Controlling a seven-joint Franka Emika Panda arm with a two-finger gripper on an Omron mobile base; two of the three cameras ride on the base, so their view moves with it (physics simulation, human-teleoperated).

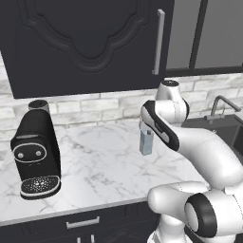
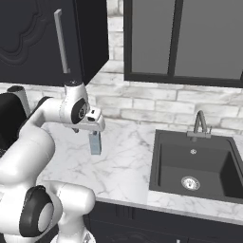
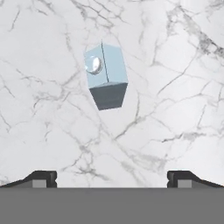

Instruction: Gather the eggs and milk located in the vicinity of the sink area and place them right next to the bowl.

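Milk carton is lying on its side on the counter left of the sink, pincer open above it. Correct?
Not quite: the milk carton stands upright, as the right base view shows. It is on the counter left of the sink, with the pincer open above it.

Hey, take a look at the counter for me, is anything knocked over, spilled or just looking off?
Nothing stands out. The milk carton stands upright on the marble counter, the coffee machine sits square, and the sink looks dry. The open gripper hangs above the carton.
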